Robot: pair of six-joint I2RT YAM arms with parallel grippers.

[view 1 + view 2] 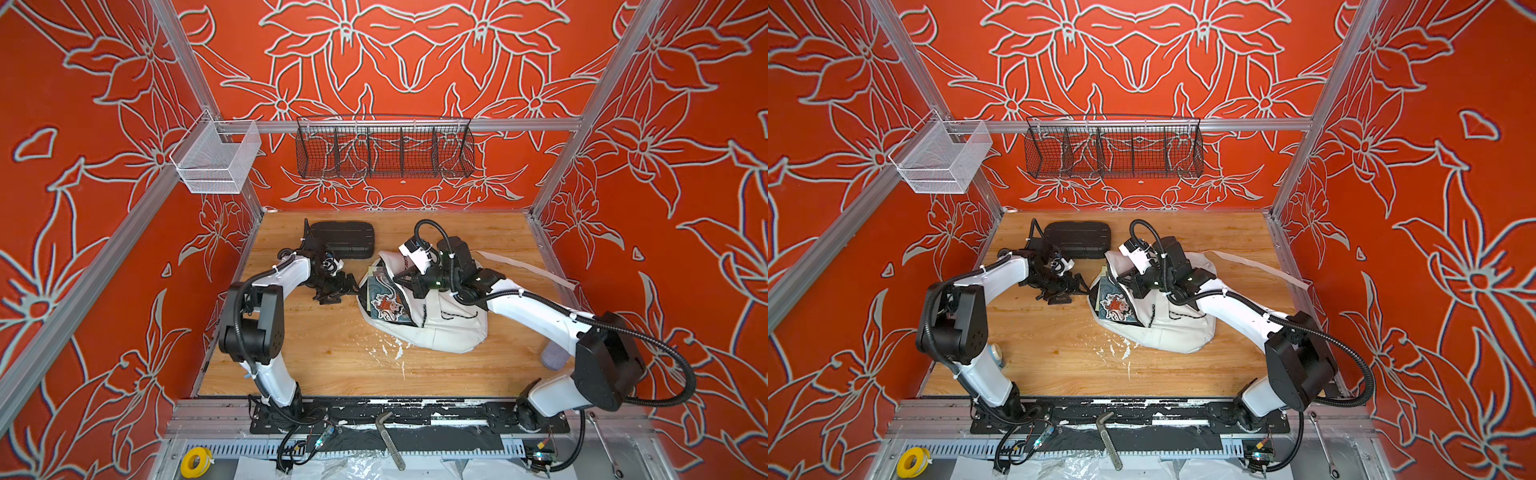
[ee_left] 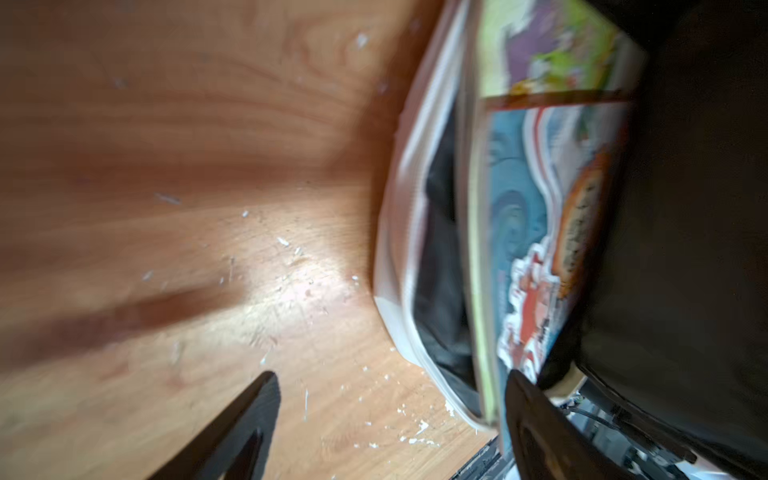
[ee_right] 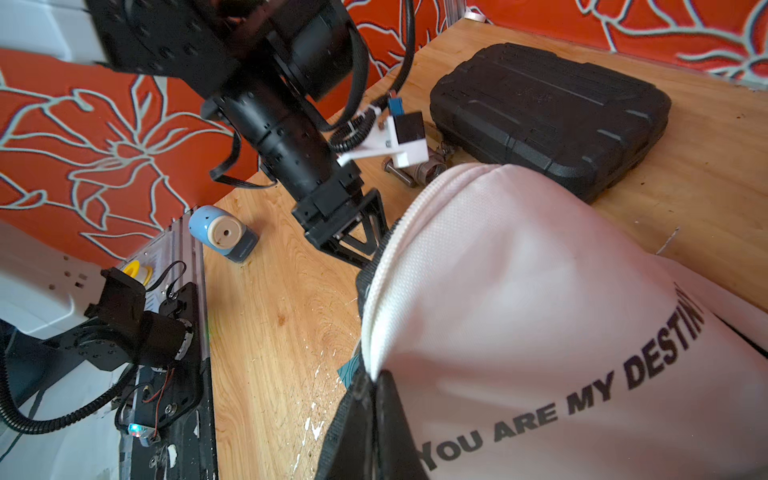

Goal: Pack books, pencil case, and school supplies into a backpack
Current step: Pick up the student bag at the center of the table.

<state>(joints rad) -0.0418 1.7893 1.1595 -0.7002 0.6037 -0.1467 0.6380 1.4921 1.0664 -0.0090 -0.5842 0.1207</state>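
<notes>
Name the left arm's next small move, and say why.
Probably close the left gripper on the backpack's top edge. Its fingers stand open and empty beside the backpack. Both books already lie in the backpack's mouth, which the right gripper holds open.

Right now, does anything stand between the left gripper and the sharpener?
Nothing visible: bare table lies between the open left gripper and the sharpener. In a top view the left arm partly hides it.

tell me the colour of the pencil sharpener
Light blue pencil sharpener, beige front; best in the right wrist view.
</notes>
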